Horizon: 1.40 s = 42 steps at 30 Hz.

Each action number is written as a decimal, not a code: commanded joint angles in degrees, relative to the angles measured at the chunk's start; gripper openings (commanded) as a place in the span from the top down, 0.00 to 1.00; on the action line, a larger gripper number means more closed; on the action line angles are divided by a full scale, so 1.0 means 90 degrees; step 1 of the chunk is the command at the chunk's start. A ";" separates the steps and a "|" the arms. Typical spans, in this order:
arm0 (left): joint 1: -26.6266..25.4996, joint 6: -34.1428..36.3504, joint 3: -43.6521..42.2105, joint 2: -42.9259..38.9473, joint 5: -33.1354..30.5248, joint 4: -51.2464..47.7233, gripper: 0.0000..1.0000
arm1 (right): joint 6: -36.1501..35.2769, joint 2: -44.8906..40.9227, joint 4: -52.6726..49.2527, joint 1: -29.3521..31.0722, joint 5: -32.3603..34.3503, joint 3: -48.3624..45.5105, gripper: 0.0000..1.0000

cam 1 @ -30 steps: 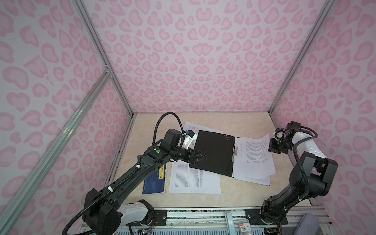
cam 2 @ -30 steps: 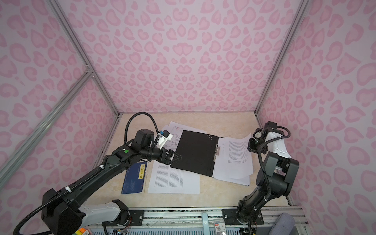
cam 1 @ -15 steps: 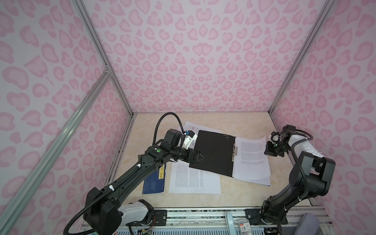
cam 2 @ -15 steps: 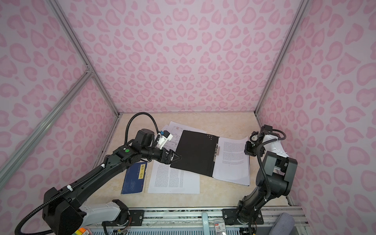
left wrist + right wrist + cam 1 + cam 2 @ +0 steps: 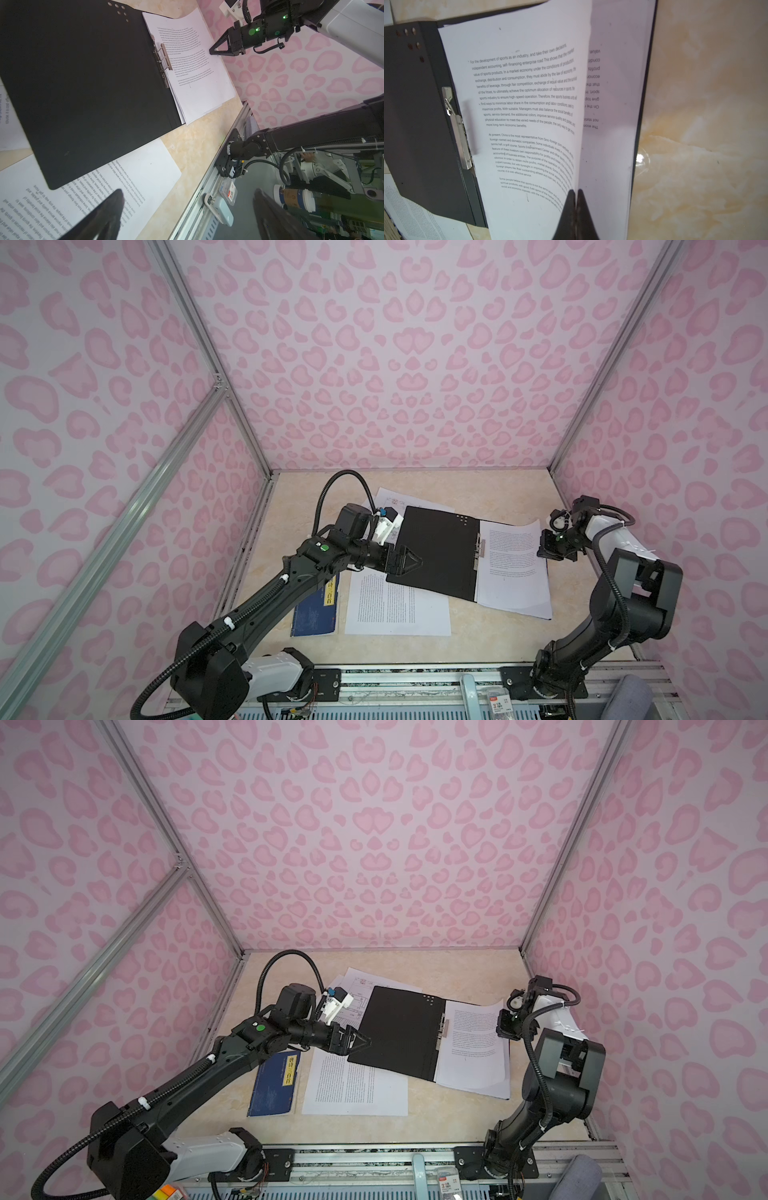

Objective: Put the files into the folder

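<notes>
**At the folder's right edge, a page held by its margin**

On the folder's (image 5: 436,556) right half, the right gripper (image 5: 575,194) was pressed shut on the outer edge of the top sheet (image 5: 525,116), bowing it up off the stack (image 5: 612,104) beneath, apparently so it could be laid square against the clip (image 5: 458,135) at the spine. Over the folder's left cover, the left gripper (image 5: 415,561) stood spread wide and empty, seemingly placed to pin the black cover flat or to reach for more paper. That cover lay across a loose sheet (image 5: 395,610) at the folder's near left corner, with other sheets (image 5: 388,499) poking out past its far left corner, work not yet done. A blue book (image 5: 316,610) lay left of the folder, no part of the job.
</notes>
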 commanded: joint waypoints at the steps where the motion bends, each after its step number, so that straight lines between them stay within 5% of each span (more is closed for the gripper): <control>1: 0.0008 0.0009 -0.0021 0.0029 0.0123 0.0125 0.02 | 0.0070 0.0039 0.0049 0.0005 -0.0048 -0.0079 1.00; 26: 0.0019 -0.0046 -0.0039 -0.0010 0.0173 0.0172 0.02 | 0.0433 0.0156 0.0196 0.0017 -0.0034 -0.0347 0.97; 30: 0.0018 -0.0052 -0.0047 -0.0010 0.0167 0.0168 0.02 | 0.0458 0.0175 0.0149 0.0009 0.0062 -0.0312 0.84; 32: 0.0018 -0.0054 -0.0043 -0.0005 0.0163 0.0184 0.02 | 0.0492 0.0180 0.0129 0.0009 0.0148 -0.0304 0.69; 33: 0.0018 -0.0051 -0.0047 0.0001 0.0152 0.0181 0.02 | 0.0532 0.0170 0.0136 0.0000 0.0194 -0.0308 0.54; 34: 0.0019 -0.0051 -0.0052 0.0000 0.0144 0.0168 0.02 | 0.0559 0.0166 0.0162 -0.0006 0.0198 -0.0324 0.10; 35: 0.0027 -0.0051 -0.0053 0.0000 0.0124 0.0168 0.02 | 0.0611 0.0156 0.0185 -0.0020 0.0202 -0.0338 0.01; 42: 0.0057 0.0069 -0.0060 -0.0087 -0.0140 0.0083 0.02 | 0.1085 -0.0202 0.0502 -0.0134 0.0186 -0.0419 0.01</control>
